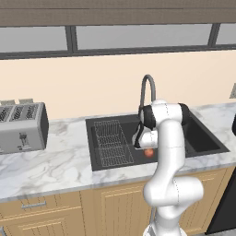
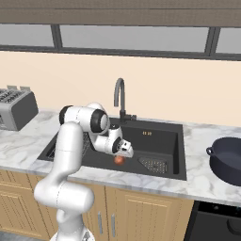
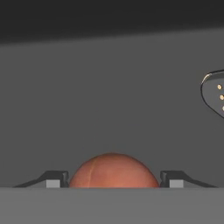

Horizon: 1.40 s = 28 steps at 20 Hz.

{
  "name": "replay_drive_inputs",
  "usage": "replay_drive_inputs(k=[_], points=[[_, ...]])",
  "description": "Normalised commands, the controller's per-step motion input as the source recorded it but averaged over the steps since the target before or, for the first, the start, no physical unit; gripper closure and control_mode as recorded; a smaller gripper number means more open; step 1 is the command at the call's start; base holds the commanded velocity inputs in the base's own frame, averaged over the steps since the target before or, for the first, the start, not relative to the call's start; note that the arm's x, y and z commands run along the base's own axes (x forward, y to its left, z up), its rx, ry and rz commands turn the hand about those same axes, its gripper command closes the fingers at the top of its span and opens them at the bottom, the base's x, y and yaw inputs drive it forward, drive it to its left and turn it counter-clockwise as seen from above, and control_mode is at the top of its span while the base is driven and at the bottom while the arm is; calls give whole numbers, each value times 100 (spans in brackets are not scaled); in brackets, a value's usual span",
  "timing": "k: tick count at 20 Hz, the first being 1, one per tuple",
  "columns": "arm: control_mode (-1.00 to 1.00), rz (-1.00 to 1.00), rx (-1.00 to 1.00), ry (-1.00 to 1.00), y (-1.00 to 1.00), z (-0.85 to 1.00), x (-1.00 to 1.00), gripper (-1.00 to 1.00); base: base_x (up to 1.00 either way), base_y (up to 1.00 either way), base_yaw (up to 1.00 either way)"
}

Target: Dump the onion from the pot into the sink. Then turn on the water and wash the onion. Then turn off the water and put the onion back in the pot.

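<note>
While the white arm is reaching down into the sink (image 1: 203, 138), its jaws are standing apart on either side of the onion (image 3: 113, 171), one dark fingertip (image 3: 56, 178) showing at nine o'clock of the ball and the other at three o'clock, each just beside it; whether they are touching it cannot be told. Seen from the right base view, the gripper (image 2: 123, 151) is hanging just over the onion (image 2: 119, 160), which is lying on the dark sink floor (image 2: 160, 139) near the front wall, with the drain (image 2: 153, 164) at its three o'clock. At twelve o'clock of the basin the gooseneck faucet (image 2: 119, 96) is rising. A wire rack (image 1: 110, 143) is sitting in the basin's left part. On the marble surface (image 1: 50, 161), a toaster (image 1: 22, 126) is standing at nine o'clock of the sink and a dark pot (image 2: 227, 160) at three o'clock.
</note>
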Motion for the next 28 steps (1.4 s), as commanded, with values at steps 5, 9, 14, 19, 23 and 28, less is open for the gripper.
replay_drive_inputs(k=[5,9,14,19,23,28], points=[[-100,0,0,-3,0,0,0,100,0,0,0],[-100,0,0,-9,3,11,0,100,0,0,0],[-100,0,0,-3,26,20,0,100,0,0,0],[-100,0,0,0,34,7,0,100,0,0,0],[-100,0,0,-3,28,16,0,100,0,0,0],[-100,0,0,-3,21,19,0,100,0,0,0]])
